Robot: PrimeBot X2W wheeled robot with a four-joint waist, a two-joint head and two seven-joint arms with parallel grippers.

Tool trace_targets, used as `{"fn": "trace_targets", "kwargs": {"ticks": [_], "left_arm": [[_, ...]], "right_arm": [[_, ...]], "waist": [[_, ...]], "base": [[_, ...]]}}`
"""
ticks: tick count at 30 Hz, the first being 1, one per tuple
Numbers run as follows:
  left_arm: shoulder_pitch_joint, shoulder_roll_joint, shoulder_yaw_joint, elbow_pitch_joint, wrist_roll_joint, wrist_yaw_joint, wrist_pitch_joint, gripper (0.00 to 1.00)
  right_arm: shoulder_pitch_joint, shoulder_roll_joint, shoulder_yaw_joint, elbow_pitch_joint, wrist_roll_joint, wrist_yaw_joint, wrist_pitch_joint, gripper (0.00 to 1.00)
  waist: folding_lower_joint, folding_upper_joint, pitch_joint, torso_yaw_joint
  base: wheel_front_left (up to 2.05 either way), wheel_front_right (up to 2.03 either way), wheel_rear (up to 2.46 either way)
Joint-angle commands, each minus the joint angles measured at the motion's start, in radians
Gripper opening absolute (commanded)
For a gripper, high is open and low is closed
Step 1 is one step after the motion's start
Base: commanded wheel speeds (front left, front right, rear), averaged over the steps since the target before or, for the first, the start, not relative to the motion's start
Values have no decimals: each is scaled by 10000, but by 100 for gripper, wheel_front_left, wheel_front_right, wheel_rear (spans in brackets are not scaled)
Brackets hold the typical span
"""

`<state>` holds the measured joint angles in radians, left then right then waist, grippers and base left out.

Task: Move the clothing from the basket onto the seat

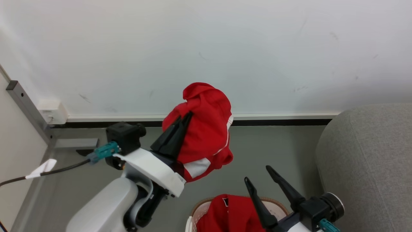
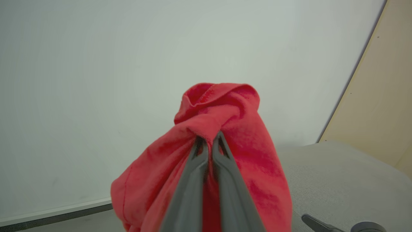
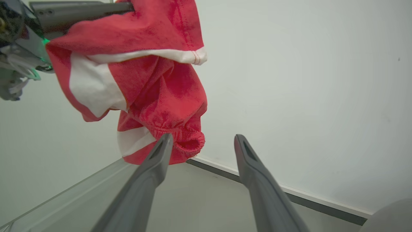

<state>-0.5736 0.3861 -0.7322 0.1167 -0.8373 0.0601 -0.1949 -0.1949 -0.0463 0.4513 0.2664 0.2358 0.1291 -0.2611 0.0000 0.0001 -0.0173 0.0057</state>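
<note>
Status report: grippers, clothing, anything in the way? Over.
Left gripper shut on red garment, held clear of basket. Right gripper open, empty. More clothing in basket. Right gripper seen between garment and seat.

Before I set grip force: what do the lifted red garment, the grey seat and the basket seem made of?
The red garment looks like soft matte knit, likely jersey: it bunches limply and has a stitched hem. The seat seems to be matte woven upholstery; a fine grey weave shows. The basket is apparently textured pale plastic with a brown rim band, though little is visible.
</note>
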Motion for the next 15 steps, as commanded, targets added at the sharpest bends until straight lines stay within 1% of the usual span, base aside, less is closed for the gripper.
{"fn": "trace_targets", "kwargs": {"ticks": [1,4,8,11,15], "left_arm": [[114,-48,-53,33,-5,-85,-5,0],[10,-256,-262,191,35,-205,46,0],[-124,-548,-551,311,79,-371,127,0],[-108,-787,-780,370,84,-460,172,0],[36,-1088,-1049,352,-65,-560,286,0]], "right_arm": [[-124,-38,106,118,-71,30,-27,100],[-492,-42,601,567,-2,30,-27,100],[-981,-45,1015,1250,208,30,-27,100],[-1206,-43,1283,2068,552,30,-27,100],[-1623,-39,1528,2863,1029,30,-27,100]], "waist": [[0,-1,3,70],[0,-1,-3,241],[0,-1,-61,488],[0,-1,-141,712],[0,-1,-259,1016]], "base": [[0,0,0],[0,0,0],[0,0,0],[0,0,0],[0,0,0]]}}
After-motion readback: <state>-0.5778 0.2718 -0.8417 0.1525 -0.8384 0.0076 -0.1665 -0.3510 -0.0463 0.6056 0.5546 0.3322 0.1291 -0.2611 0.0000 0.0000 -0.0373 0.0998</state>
